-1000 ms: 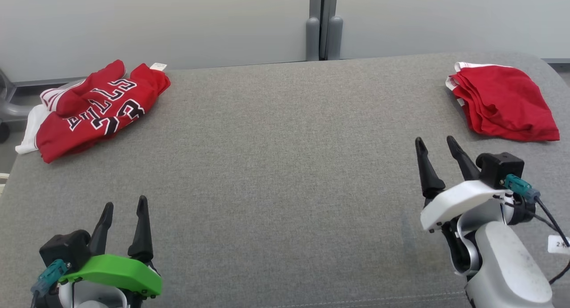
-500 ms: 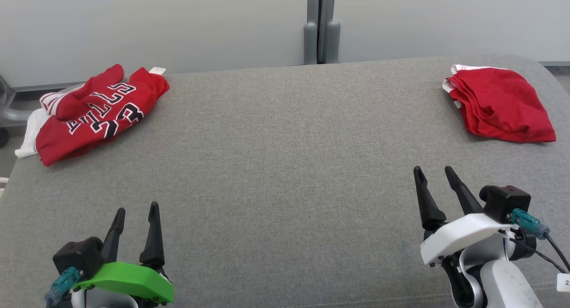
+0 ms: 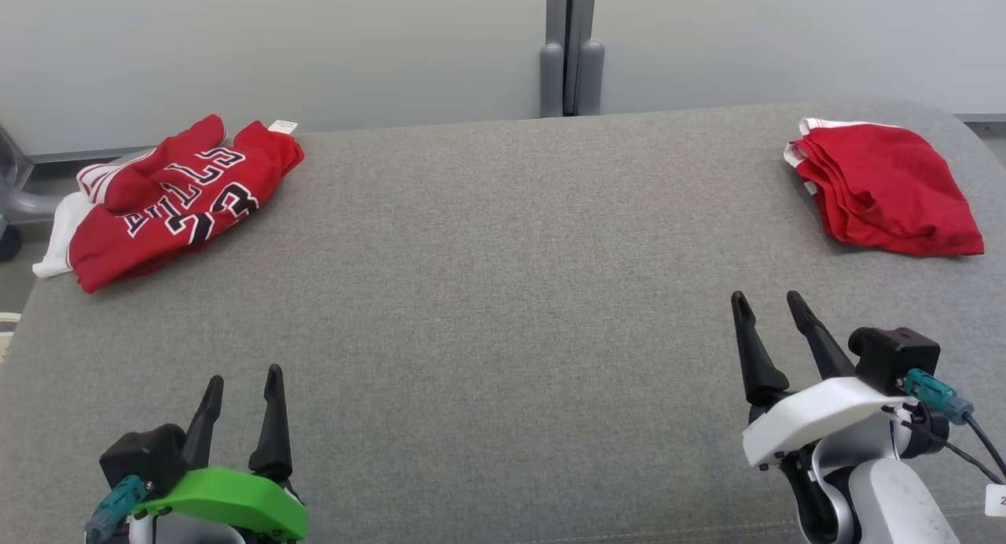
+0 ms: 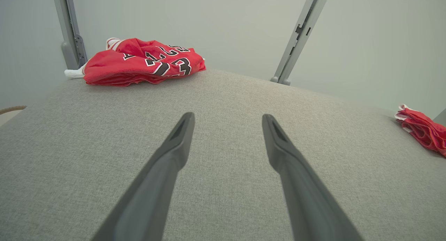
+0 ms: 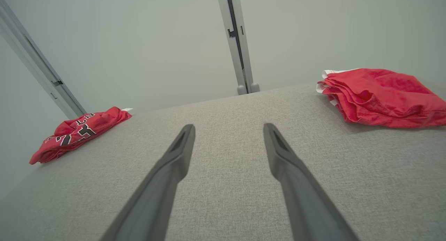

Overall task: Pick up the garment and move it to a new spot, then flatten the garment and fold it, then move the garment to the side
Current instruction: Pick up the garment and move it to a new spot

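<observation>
Forward-pointing left gripper (image 3: pixel 244 375), jaws apart, empty; right gripper (image 3: pixel 766 295) likewise, over grey cushion (image 3: pixel 503 292)

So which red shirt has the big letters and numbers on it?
The crumpled jersey at the far left corner. The red garment at the far right is plain and neatly folded.

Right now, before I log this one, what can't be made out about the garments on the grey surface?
- Lettered jersey, head view: its own folds break up the print; it can't be read whole.
- White cloth under it: jersey covers it; separate item or not, unclear.
- White tag: too small to read.
- Plain red garment, left wrist view: cut off by the right edge.
</observation>
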### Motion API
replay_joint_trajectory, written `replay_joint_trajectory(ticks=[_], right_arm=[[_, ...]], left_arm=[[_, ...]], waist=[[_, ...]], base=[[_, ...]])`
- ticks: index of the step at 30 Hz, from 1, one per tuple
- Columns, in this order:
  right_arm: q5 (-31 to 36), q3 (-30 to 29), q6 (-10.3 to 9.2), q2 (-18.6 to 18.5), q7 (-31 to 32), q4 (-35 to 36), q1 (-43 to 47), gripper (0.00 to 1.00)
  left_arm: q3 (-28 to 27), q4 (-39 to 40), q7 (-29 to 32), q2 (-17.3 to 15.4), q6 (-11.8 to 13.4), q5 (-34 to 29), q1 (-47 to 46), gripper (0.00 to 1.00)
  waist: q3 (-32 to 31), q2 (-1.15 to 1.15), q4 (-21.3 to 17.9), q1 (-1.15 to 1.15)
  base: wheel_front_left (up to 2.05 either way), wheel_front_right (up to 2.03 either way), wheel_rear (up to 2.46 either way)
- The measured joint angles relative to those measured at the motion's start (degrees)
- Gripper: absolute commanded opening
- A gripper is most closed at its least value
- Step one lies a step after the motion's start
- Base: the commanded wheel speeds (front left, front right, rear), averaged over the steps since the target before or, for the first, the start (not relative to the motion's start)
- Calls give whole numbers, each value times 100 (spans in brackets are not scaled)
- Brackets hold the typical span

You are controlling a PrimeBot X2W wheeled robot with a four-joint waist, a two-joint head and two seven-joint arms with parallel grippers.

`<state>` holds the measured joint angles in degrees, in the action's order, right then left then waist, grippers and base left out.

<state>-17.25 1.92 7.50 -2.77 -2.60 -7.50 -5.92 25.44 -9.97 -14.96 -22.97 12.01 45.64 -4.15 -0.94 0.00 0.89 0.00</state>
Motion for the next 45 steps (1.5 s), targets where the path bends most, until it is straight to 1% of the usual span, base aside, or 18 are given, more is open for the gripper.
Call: replay_joint_trajectory(ticks=[14,21,27,28,30,31,32,33,40,42,43,45], right_arm=[[-23,82,0,2,-2,42,4,100],[-12,109,0,1,13,113,52,100],[-19,131,0,2,58,193,102,100],[-19,133,0,2,68,235,123,100],[-19,129,0,3,76,257,137,100],[-19,129,0,3,76,257,137,100],[-19,127,0,0,83,279,140,100],[-1,124,0,2,102,333,148,100],[24,96,0,2,107,347,148,100],[22,116,0,3,107,324,148,100],[22,116,0,3,107,324,148,100],[23,152,0,4,105,302,142,100]], left_arm=[[-3,-45,0,41,-67,-44,-5,100],[48,25,9,33,-55,-203,-77,100],[81,79,34,-12,1,-293,-171,100],[83,122,34,-26,29,-332,-180,100],[85,163,35,-47,63,-354,-179,100],[85,163,35,-47,63,-354,-179,100],[78,187,34,-57,88,-366,-175,100],[102,222,36,-76,97,-404,-177,100],[151,272,86,-113,147,-448,-185,100],[134,256,86,-122,151,-447,-185,100],[134,256,86,-122,151,-447,-185,100],[94,255,85,-136,152,-445,-182,100]], waist=[[-13,0,68,0],[-14,0,289,0],[-5,0,729,0],[-1,0,919,0],[4,0,1122,0],[4,0,1122,0],[8,0,1231,0],[20,0,1450,0],[68,0,2241,0],[77,0,2443,0],[77,0,2443,0],[87,0,2617,0]], base=[[0,0,0],[0,0,0],[0,0,0],[0,0,0],[0,0,0],[0,0,0],[0,0,0],[0,0,0],[0,0,0],[0,0,0],[0,0,0],[0,0,0]])
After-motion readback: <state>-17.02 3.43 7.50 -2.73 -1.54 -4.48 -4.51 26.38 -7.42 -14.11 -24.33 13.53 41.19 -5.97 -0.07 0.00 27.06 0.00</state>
